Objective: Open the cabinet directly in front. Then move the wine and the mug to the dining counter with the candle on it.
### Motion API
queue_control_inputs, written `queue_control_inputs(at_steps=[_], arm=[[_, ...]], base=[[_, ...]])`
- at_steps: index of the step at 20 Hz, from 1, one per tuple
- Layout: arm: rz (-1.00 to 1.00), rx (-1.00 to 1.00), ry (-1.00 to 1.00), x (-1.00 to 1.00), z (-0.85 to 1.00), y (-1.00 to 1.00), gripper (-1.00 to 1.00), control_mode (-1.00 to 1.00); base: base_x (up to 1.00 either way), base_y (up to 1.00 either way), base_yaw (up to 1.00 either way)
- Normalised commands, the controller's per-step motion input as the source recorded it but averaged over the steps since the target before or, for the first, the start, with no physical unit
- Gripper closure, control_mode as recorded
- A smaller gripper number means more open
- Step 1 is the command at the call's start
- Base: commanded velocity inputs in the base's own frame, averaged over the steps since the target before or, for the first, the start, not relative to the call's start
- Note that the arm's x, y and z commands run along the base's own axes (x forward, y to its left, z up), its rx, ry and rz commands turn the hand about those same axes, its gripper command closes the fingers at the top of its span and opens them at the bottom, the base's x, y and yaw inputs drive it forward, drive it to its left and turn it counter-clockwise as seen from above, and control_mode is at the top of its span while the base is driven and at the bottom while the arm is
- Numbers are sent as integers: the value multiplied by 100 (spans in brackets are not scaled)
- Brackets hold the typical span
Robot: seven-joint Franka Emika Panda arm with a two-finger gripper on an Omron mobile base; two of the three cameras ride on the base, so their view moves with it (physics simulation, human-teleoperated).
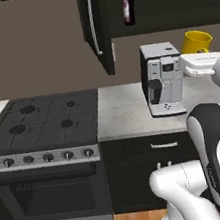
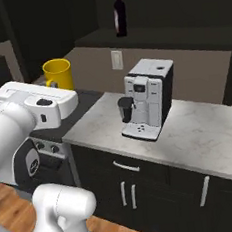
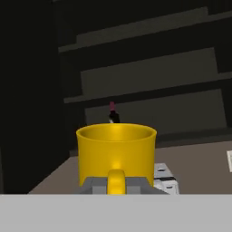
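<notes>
1. The mug (image 3: pixel 116 156) sits right in front of the hand camera, upright, its handle turned toward the lens and its open mouth level.
2. The gripper (image 3: pixel 117 186) shows as grey finger blocks at either side of the mug's base. They look pressed to it, and the mug is up in the air, so the gripper is holding it.
3. From the left base view the mug (image 1: pixel 196 42) is in the air above the arm's white wrist, to the right of the coffee machine (image 1: pixel 162 79) and higher than it.
4. From the right base view the mug (image 2: pixel 58 75) is just above the wrist, left of the coffee machine (image 2: pixel 146 99) and over the stove's side.
5. The wine (image 2: pixel 120 12) stands upright on the cabinet shelf (image 2: pixel 150 37), well above the coffee machine.
6. The cabinet door (image 1: pixel 96 25) is swung open, edge toward the camera, its pale bar handle visible; the wine (image 1: pixel 127 5) is just to its right.
7. The coffee machine rests on the marbled counter (image 1: pixel 125 112) beside the stove (image 1: pixel 41 123).
</notes>
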Motion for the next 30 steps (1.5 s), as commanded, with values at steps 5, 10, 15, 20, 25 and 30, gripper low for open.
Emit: queue_control_inputs(at_steps=[5, 10, 15, 20, 25, 30], arm=[[0, 0, 0, 0, 0, 0, 100, 100], [0, 0, 0, 0, 0, 0, 100, 100], [0, 0, 0, 0, 0, 0, 100, 100], [0, 0, 0, 0, 0, 0, 100, 100], [0, 0, 0, 0, 0, 0, 100, 100], [0, 0, 0, 0, 0, 0, 100, 100]], base=[[-36, 0, 85], [-10, 0, 94], [-6, 0, 95], [-4, 0, 95], [-4, 0, 94], [-5, 0, 96]])
